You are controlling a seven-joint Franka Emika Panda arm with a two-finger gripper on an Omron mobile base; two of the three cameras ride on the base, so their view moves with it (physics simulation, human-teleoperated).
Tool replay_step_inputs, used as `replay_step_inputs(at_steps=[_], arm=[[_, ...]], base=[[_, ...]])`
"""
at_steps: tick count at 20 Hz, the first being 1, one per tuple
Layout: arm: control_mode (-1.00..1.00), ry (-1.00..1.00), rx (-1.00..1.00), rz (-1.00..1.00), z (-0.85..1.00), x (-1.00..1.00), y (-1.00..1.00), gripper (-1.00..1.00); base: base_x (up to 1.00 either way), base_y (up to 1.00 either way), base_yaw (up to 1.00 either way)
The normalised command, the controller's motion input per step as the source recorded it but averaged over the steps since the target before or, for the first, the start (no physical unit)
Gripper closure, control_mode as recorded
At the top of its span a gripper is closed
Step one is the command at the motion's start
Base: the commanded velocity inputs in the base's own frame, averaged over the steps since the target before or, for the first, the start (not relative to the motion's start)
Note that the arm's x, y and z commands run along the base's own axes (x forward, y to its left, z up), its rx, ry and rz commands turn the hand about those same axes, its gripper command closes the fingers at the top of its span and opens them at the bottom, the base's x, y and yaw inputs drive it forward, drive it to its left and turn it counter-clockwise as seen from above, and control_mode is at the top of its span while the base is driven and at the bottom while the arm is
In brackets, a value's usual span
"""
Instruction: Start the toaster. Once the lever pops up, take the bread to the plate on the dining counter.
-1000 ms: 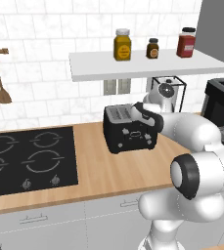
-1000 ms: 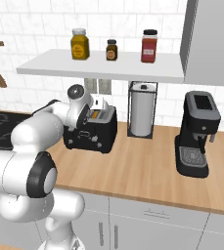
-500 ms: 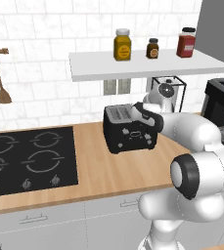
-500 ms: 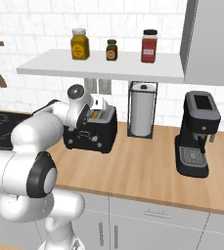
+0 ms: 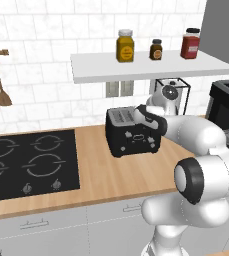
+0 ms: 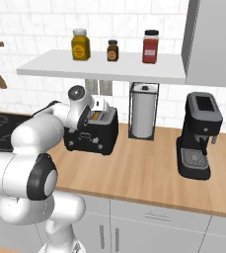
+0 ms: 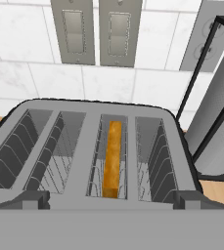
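We are at the toaster (image 5: 132, 136), which sits on the wooden tabletop (image 5: 96, 170) below the wall shelf (image 6: 104, 67), with the paper-towel holder (image 6: 144, 111) just beside it and the coffee machine (image 6: 199, 136) farther along. Our hand hovers over the toaster's top, looking down into the slots, and the bread (image 7: 112, 159) stands on edge inside one of the middle slots, its golden crust showing well down between the wire guides. Our fingers are spread wide and grip nothing. Whether the lever is down or up we cannot tell from these views, so we judge we are either about to start the toaster or waiting over it for the pop. If the slice comes up, the next move calls for lining our fingers across the thin slice, lowering them straight into the slot without catching the wires, pinching the crust lightly and lifting vertically before we carry it toward the plate on the dining counter.
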Motion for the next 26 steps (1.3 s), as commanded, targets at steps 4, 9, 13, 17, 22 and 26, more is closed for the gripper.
replay_step_inputs(at_steps=[4,9,13,17,22,26], arm=[[-1.0,0.0,0.0,0.0,0.0,0.0,0.0,-1.0],[-1.0,0.0,0.0,0.0,0.0,0.0,0.0,-1.0],[-1.0,0.0,0.0,0.0,0.0,0.0,0.0,-1.0],[-1.0,0.0,0.0,0.0,0.0,0.0,0.0,-1.0],[-1.0,0.0,0.0,0.0,0.0,0.0,0.0,-1.0],[-1.0,0.0,0.0,0.0,0.0,0.0,0.0,-1.0]], base=[[0.0,0.0,0.0],[0.0,0.0,0.0],[0.0,0.0,0.0],[0.0,0.0,0.0],[0.0,0.0,0.0],[0.0,0.0,0.0]])
